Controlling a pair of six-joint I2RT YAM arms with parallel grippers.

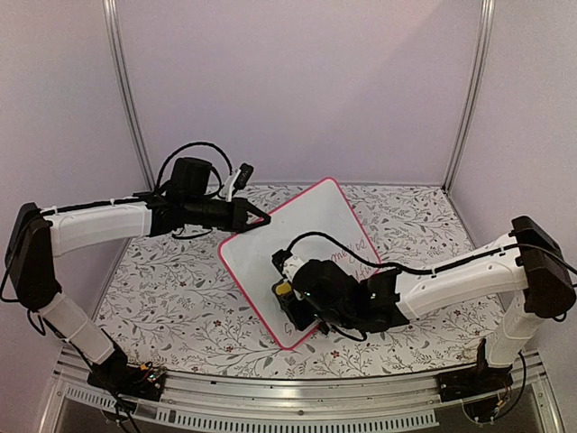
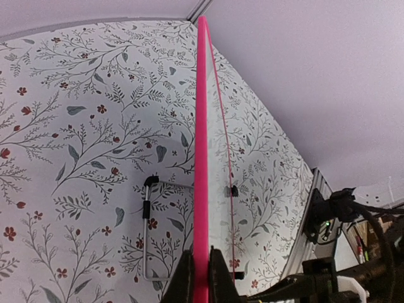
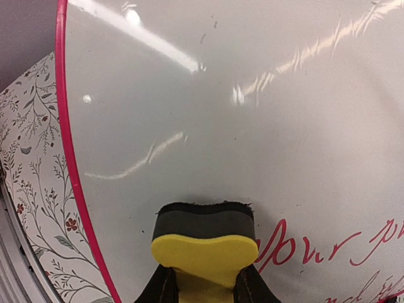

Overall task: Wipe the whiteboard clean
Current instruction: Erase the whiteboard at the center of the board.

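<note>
The whiteboard (image 1: 306,239), white with a thin pink-red frame, stands tilted on the table and bears red handwriting (image 1: 353,255) on its right part. My left gripper (image 1: 257,219) is shut on the board's upper left edge; in the left wrist view the pink frame (image 2: 201,158) runs edge-on between the jaws of the left gripper (image 2: 201,278). My right gripper (image 1: 290,290) is shut on a yellow block eraser (image 3: 205,249) whose black felt side presses on the board (image 3: 221,113), just left of the red writing (image 3: 284,246).
The table is covered with a floral cloth (image 1: 162,289). The board's wire stand with black clip feet (image 2: 149,208) shows behind it in the left wrist view. Metal posts (image 1: 126,90) and lilac walls enclose the back. An aluminium rail (image 1: 288,397) runs along the near edge.
</note>
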